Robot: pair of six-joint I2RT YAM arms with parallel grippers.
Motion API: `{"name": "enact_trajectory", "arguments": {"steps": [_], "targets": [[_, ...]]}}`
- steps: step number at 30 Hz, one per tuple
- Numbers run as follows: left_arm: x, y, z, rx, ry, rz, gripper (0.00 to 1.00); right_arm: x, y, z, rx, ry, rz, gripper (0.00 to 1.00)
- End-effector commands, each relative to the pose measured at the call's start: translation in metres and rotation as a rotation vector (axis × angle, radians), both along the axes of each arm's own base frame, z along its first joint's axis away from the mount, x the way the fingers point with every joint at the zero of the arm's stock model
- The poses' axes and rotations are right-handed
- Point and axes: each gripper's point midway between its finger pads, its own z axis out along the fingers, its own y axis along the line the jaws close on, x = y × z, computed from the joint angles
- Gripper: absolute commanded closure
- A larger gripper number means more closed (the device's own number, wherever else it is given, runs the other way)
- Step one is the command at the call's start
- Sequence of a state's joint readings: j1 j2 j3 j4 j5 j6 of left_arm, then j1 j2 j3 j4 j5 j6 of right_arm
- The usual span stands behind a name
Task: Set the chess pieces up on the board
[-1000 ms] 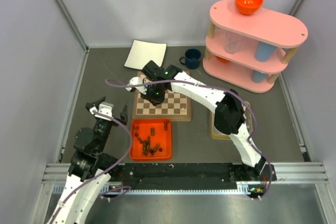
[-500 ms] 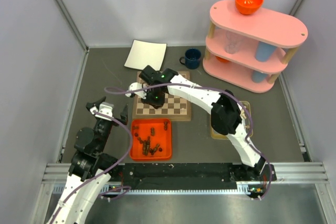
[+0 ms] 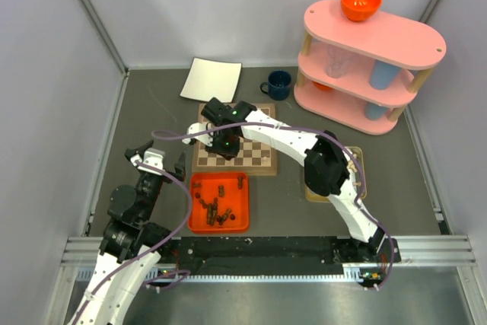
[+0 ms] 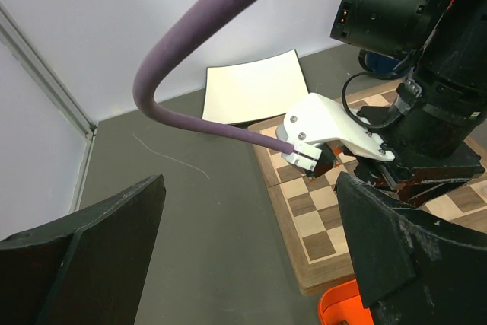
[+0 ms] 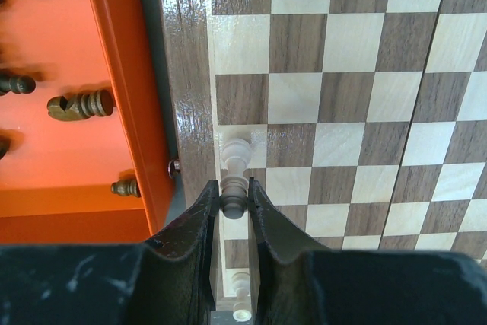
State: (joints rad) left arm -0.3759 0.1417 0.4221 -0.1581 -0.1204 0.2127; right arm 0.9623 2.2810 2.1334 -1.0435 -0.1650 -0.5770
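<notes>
The board (image 3: 255, 159) lies mid-table, with checkered squares and a wood rim (image 5: 186, 74). My right gripper (image 5: 234, 188) hangs over the board's front edge row (image 3: 225, 145), shut on a pale chess piece (image 5: 235, 151) whose base rests on a square. Another pale piece (image 5: 242, 302) stands several squares along the same row, between the fingers' bases. Dark chess pieces (image 5: 80, 104) lie in the orange tray (image 3: 198, 222) in front of the board. My left gripper (image 3: 156, 159) is open over bare table left of the board (image 4: 319, 222), holding nothing.
A white sheet (image 3: 211, 79) and a blue mug (image 3: 278, 84) lie behind the board. A pink three-tier shelf (image 3: 396, 36) with an orange bowl (image 3: 361, 2) stands at the back right. A tan tray with pale pieces lies under the right arm. Purple cables loop over the board.
The right wrist has shifted slightly toward the board's front edge and lower, still closed on the pale piece. The left arm has not moved.
</notes>
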Motion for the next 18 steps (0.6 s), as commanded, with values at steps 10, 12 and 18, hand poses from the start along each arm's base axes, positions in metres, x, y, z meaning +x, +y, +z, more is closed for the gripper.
{"name": "enact_trajectory", "arguments": {"steps": [10,12,18], "targets": [[-0.0014,-0.0030,0.0138,-0.008,-0.057,-0.019,0.01,-0.0097,0.0036,-0.0128,-0.035,0.008,0.035,0.85],[-0.0016,-0.0030,0.0141,-0.009,-0.058,-0.019,0.01,-0.0098,0.0040,-0.0138,-0.036,0.010,0.036,0.85],[-0.0017,-0.0032,0.0142,-0.008,-0.059,-0.020,0.01,-0.0091,0.0068,-0.0141,-0.029,0.013,0.033,0.80]]}}
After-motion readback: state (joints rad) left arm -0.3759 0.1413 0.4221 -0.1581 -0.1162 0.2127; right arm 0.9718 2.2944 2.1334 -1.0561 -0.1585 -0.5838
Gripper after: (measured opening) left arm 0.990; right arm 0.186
